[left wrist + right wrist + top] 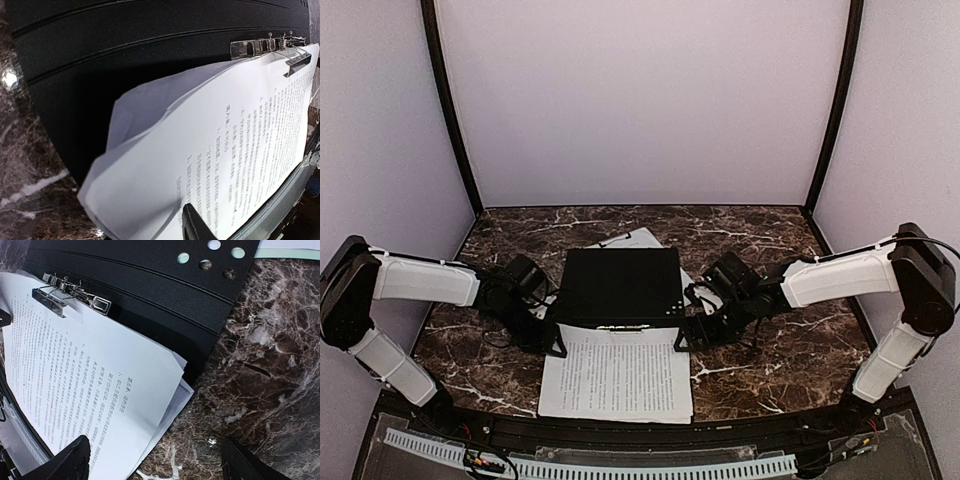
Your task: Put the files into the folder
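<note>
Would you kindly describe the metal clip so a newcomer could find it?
On the marble table, find the black folder at the centre. Along its near edge, where the printed sheets begin, sits the metal clip, the only shiny silver part.

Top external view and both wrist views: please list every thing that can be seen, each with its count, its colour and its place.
folder: one, black inside facing up, open in the middle of the view
metal clip: one, silver, on the folder's near edge
paper sheets: at least two, white with black text, stacked under the metal clip, reaching toward the near edge
flat pale green board: one, mostly hidden behind the folder, far side
table: one, dark brown marble, white veins
left gripper: one, black, at the sheets' left edge; open or shut unclear
right gripper: one, black, open, at the sheets' right edge
</note>
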Robot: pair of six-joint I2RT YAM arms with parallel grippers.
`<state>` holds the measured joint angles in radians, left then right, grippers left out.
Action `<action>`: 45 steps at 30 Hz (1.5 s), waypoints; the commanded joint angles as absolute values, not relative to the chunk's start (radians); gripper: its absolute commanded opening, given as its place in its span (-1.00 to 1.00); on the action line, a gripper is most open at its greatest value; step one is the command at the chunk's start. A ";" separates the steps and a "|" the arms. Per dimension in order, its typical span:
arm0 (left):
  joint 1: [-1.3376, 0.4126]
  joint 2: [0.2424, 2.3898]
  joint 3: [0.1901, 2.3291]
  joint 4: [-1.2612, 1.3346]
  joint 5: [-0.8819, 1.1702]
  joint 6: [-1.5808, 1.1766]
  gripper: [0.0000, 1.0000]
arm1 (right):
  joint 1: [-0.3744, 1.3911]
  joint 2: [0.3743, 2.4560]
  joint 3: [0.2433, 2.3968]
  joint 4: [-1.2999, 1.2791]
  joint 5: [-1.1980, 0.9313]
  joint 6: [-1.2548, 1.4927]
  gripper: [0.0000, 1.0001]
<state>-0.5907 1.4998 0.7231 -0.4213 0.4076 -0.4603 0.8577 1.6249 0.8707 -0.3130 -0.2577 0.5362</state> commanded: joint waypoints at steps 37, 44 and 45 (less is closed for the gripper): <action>-0.865 1.321 0.660 -0.125 0.390 -0.529 0.25 | 0.890 1.703 1.091 -0.337 -0.202 0.495 0.76; -0.921 1.447 0.657 -0.087 0.349 -0.536 0.25 | 0.851 1.728 1.104 -0.292 -0.296 0.507 0.77; -0.926 1.454 0.656 -0.087 0.346 -0.536 0.24 | 0.849 1.733 1.105 -0.285 -0.308 0.508 0.77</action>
<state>-0.9092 1.4216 0.6735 -0.1192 0.3737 -0.5251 0.8692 1.7061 1.0771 -0.3309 -0.2447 0.5064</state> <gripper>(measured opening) 0.624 0.884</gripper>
